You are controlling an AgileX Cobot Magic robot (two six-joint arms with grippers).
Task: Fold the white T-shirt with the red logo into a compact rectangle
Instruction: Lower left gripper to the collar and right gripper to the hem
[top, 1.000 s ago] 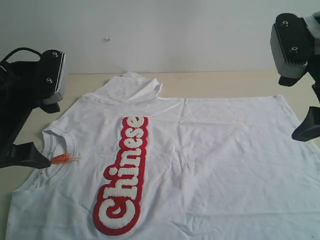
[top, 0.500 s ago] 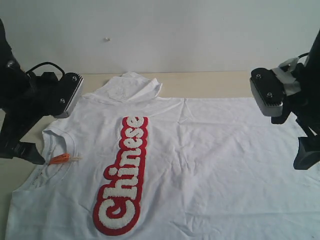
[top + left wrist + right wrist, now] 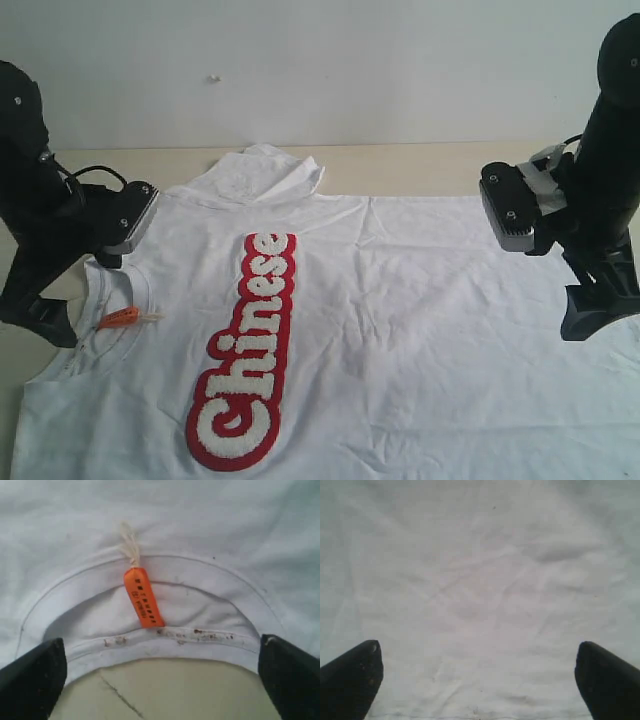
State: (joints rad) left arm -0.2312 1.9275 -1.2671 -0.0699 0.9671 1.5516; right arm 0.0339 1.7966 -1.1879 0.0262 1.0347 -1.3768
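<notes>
Both arms are low over the white T-shirt (image 3: pixel 430 300), which lies spread flat and face up on the surface (image 3: pixel 420 160), the red logo (image 3: pixel 250 350) running across its chest and the collar (image 3: pixel 165 635) at the left of the exterior view. The left hand (image 3: pixel 160 680) has its jaws spread wide either side of the collar's back edge, with the orange tag (image 3: pixel 143 597) lying right in the middle of the neck opening. The right hand (image 3: pixel 480 680) is just as wide open over plain cloth by the hem end, gripping nothing. This looks like the set-up for a first fold, each hand taking one end. The left should bite the neckline seam itself, through both layers, and not just that dangling tag (a tag-only grab would slip or tear away). The right needs to push its tips down into the fabric near the hem stitching so a real pinch gathers, because flat cotton gives little to hold. Whether either set of tips already touches the cloth, I cannot tell. Close both together, lift evenly and keep the span taut so the logo stays straight; the far sleeve (image 3: pixel 262 172) is already bunched and could drag.
</notes>
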